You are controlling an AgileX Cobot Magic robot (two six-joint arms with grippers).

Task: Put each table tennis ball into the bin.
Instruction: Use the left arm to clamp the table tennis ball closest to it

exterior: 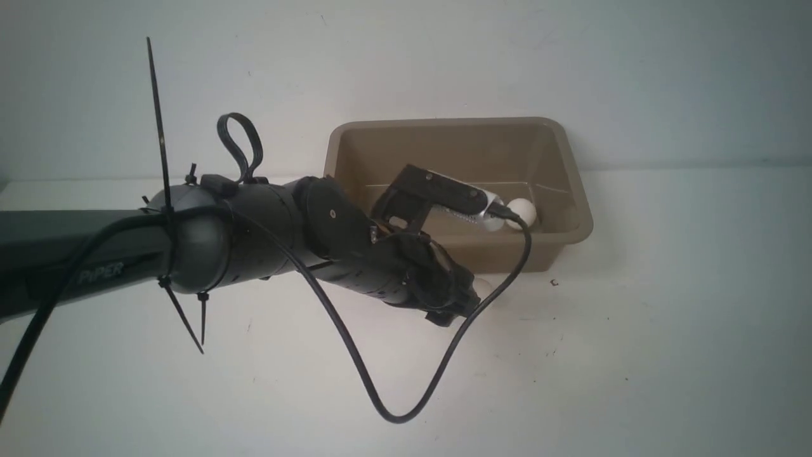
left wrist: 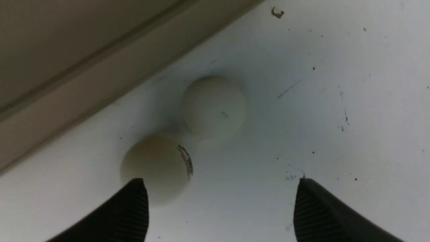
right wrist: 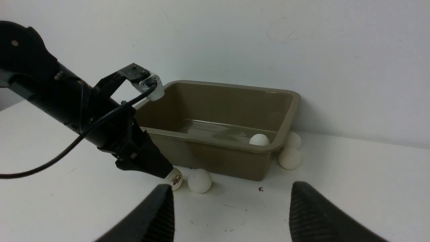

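The taupe bin (exterior: 444, 122) stands by the back wall with one table tennis ball (exterior: 523, 212) inside. My left gripper (exterior: 466, 301) hangs low over the table in front of the bin's near wall (left wrist: 67, 84). It is open, with nothing between its fingers. Two balls lie just beyond its fingertips: one with a dark logo (left wrist: 158, 164) next to one fingertip, and a plain one (left wrist: 214, 107) farther on. My right gripper (right wrist: 231, 188) is open and empty, held back from the bin (right wrist: 218, 158). Two more balls (right wrist: 289, 158) (right wrist: 293, 140) rest at the bin's far end.
The left arm's black cable (exterior: 380, 406) loops down in front of the bin. Cable ties (exterior: 158, 127) stick up from the left arm's joint. The white wall (exterior: 634, 76) stands directly behind the bin.
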